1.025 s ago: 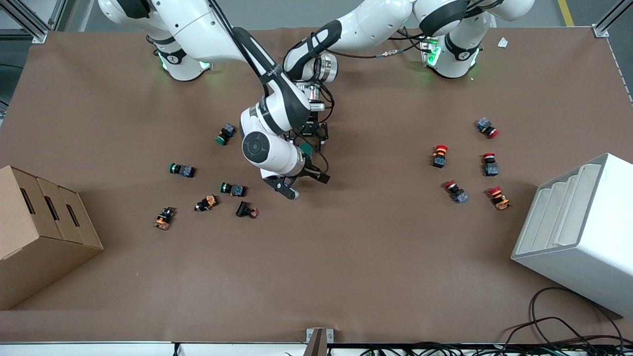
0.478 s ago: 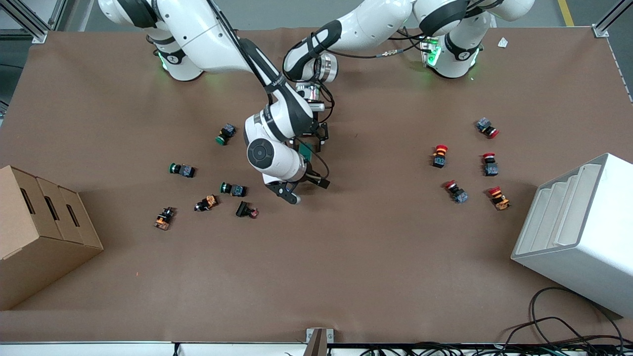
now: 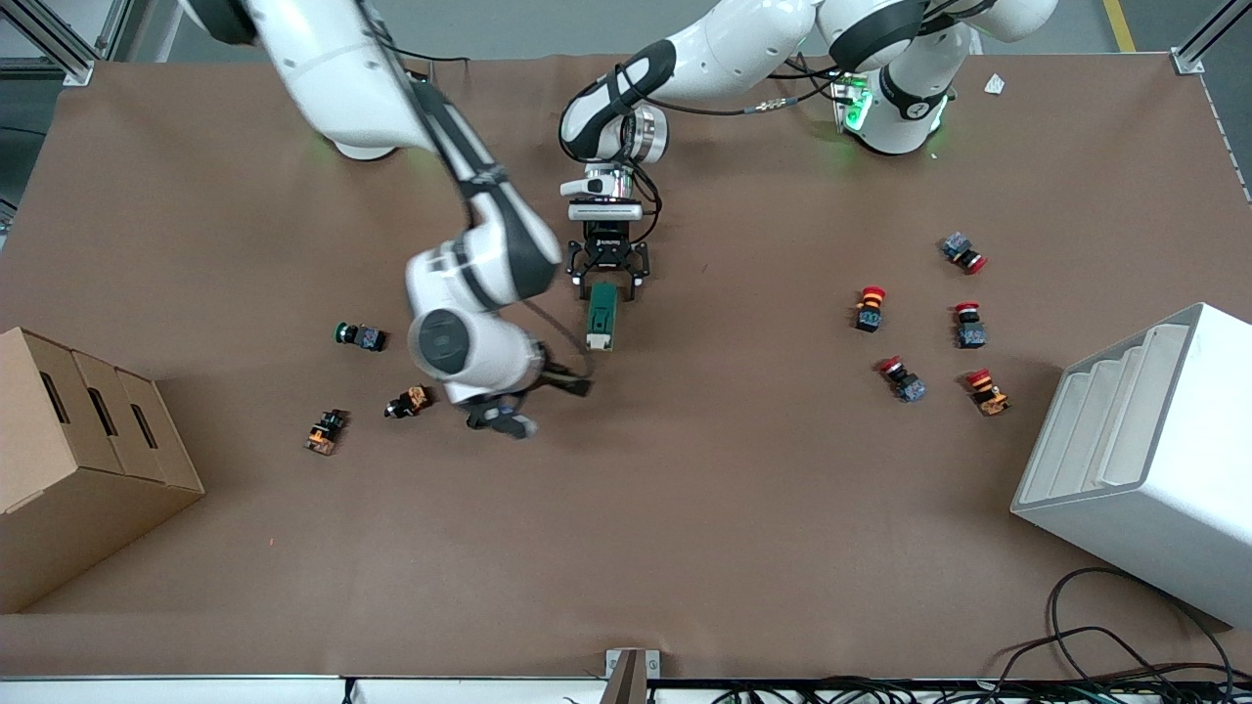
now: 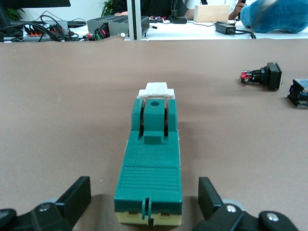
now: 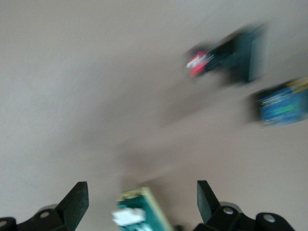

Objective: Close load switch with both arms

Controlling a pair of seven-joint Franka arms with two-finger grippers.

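My right pincer [image 3: 504, 422]: fingers spread apart, nothing between them; it hangs over the brown worktop [image 3: 626, 508] toward the right arm's end, above the scattered push buttons, nearer the front camera than the switch.

My right pincer, seen from its own wrist [image 5: 137, 204]: both black fingers stand wide; a green block with a pale tip shows low between them, clear of both.

Push buttons by my right arm: an orange-bodied one [image 3: 409, 401] lies just beside the right pincer; a green-capped one [image 3: 359, 335] lies farther off toward the right arm's end.

Load switch [image 3: 601, 317]: flat on the worktop near its middle, touching nothing. Its long axis runs from my left pincer toward the front camera. The white lever end [image 4: 156, 89] points at the front camera; the cream-edged butt end faces my left pincer.

My left pincer [image 3: 608, 281]: released, fingers open on either side of the switch's butt end, a gap showing on each side in the left wrist view [image 4: 144, 211].

Red-capped buttons [image 3: 869, 307]: a cluster well apart, toward the left arm's end.
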